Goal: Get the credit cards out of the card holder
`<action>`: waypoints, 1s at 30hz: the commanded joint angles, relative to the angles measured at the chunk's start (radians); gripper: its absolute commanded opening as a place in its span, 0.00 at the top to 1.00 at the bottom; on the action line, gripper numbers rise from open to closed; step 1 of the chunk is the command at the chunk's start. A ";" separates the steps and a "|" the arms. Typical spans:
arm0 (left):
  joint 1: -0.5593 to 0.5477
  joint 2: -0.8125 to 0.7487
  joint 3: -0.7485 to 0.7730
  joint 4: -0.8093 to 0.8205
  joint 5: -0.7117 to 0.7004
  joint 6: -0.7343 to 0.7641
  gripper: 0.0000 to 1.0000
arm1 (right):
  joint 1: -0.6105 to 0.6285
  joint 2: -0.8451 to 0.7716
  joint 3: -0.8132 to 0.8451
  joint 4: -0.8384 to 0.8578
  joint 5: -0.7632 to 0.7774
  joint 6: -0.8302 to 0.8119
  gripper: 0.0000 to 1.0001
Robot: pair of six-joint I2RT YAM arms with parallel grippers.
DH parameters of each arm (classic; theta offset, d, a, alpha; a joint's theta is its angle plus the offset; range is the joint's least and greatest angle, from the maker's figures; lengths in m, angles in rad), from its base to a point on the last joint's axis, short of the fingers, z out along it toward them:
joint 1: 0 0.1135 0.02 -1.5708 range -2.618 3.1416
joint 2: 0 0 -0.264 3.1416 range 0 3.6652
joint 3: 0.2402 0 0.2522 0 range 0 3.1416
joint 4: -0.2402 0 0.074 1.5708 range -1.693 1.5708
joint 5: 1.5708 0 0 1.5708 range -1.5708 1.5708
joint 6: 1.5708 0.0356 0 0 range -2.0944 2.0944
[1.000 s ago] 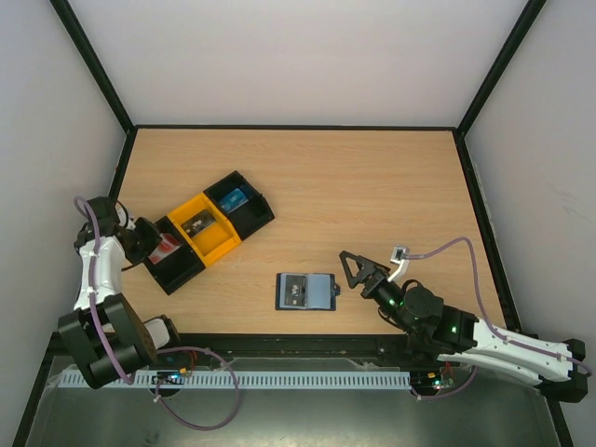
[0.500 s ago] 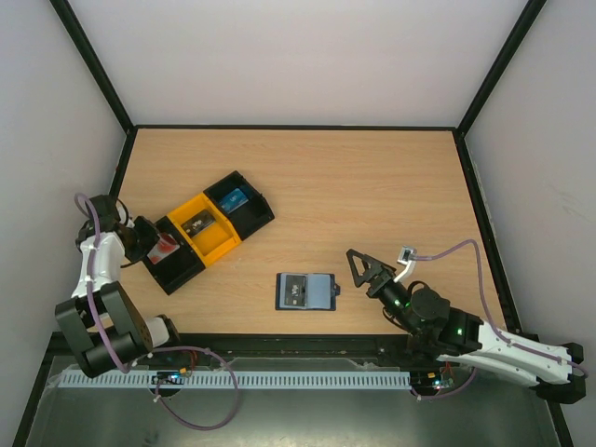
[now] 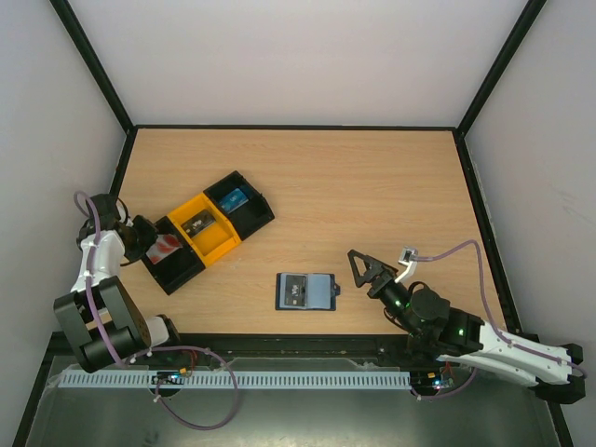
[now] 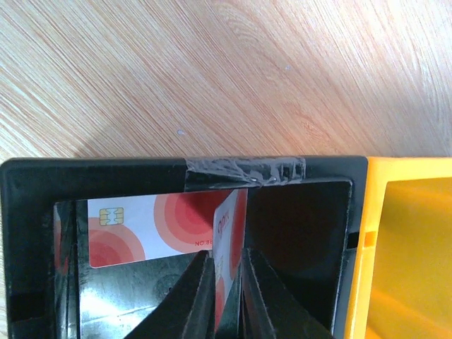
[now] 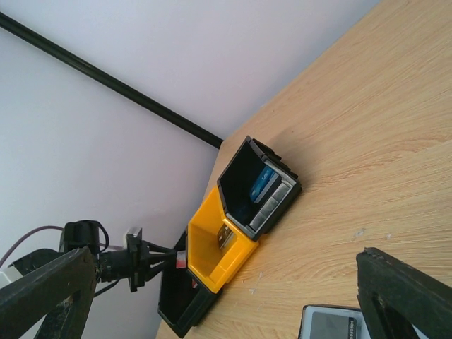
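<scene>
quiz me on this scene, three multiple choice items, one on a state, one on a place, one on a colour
1. How does the card holder lie?
A) folded shut
B) open and flat on the table
C) standing on its edge

2. Where is the blue card?
A) on the card holder
B) on the bare table
C) in the far black tray

3. What colour is the middle tray?
A) yellow
B) red
C) white

Answers:
1 B: both inner panels face up side by side in the top view.
2 C: the blue shows inside that tray's walls.
3 A: it sits yellow between two black trays.
</scene>
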 commanded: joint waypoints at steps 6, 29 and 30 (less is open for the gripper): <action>0.007 -0.072 0.005 0.044 -0.034 -0.069 0.55 | 0.002 -0.043 0.017 -0.062 0.033 0.022 0.02; -0.029 -0.244 -0.054 0.045 0.330 0.008 0.00 | 0.002 0.000 0.020 -0.153 0.025 0.166 0.02; -0.044 -0.268 -0.063 0.046 0.335 0.011 0.00 | 0.002 0.011 0.019 -0.154 0.023 0.172 0.02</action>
